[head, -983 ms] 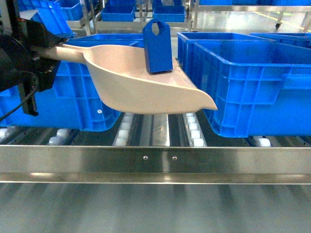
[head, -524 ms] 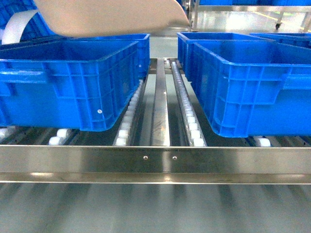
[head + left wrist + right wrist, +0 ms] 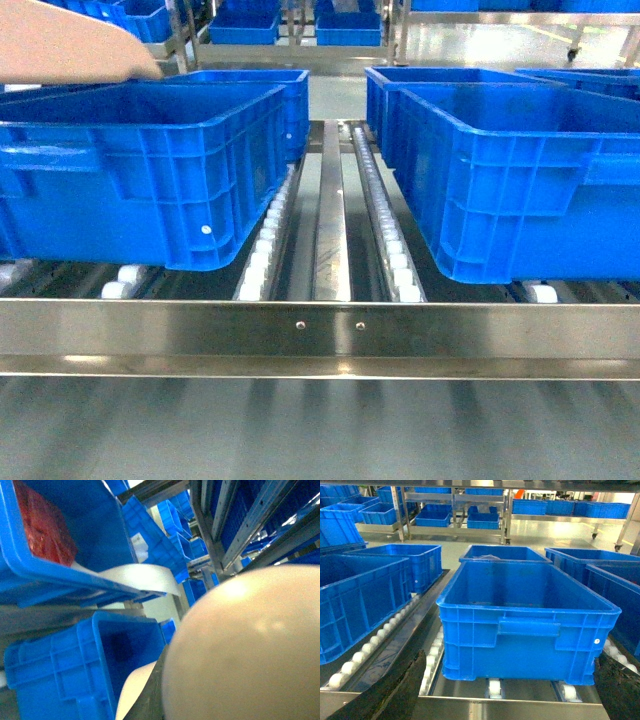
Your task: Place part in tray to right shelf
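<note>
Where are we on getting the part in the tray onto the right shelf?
Done: nothing shows as delivered. No part lies on the right shelf, and its rollers between the crates hold none either. In hand: the tray is raised at the head view's upper left; the left wrist view shows only its pale underside. The part is out of sight. Left: setting it down.

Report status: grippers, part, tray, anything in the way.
Grippers: state unreadable in any view. Part: not in view. Tray raised at head view's upper left, above left crate. Shelf lane between crates open.
</note>
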Available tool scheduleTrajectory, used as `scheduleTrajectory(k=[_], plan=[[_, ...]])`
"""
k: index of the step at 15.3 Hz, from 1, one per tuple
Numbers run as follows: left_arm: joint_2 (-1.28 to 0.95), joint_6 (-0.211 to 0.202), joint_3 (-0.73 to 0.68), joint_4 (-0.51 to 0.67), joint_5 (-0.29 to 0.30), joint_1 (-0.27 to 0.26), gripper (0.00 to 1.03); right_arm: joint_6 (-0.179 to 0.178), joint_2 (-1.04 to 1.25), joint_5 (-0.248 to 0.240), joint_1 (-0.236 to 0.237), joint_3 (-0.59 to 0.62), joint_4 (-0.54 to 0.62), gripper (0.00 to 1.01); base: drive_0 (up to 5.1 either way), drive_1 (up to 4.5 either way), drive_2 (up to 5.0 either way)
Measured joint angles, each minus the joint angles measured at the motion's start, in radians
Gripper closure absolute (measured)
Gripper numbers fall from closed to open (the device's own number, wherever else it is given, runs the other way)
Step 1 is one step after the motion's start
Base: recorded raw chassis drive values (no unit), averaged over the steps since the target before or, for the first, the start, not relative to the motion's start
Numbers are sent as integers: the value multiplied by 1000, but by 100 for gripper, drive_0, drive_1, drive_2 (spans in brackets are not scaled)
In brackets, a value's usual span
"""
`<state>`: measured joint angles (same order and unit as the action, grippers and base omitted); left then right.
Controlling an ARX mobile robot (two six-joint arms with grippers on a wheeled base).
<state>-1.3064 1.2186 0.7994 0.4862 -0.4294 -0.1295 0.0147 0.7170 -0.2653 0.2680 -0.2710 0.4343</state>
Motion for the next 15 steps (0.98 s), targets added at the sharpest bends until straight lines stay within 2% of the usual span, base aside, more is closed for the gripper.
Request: scheduleTrajectory(k=[1, 3, 5, 8, 9, 12, 15], plan=[[-18, -54, 55, -9, -29, -11, 89, 0, 0, 0, 0, 0, 0, 3, 0, 0, 0], [-40, -121, 130, -13, -54, -9, 89, 0, 0, 0, 0, 0, 0, 3, 0, 0, 0], [-40, -182, 134, -7, -74, -4, 89, 0, 0, 0, 0, 0, 0, 3, 0, 0, 0], [-40, -228, 138, 5, -53, -31, 89, 0, 0, 0, 0, 0, 0, 3, 0, 0, 0], [-43, -252, 140, 11, -74, -34, 89, 0, 0, 0, 0, 0, 0, 3, 0, 0, 0], [-50, -357, 151, 47, -90, -55, 89, 0, 0, 0, 0, 0, 0, 3, 0, 0, 0], [-79, -399, 180, 63, -60, -58, 89, 0, 0, 0, 0, 0, 0, 3, 0, 0, 0]])
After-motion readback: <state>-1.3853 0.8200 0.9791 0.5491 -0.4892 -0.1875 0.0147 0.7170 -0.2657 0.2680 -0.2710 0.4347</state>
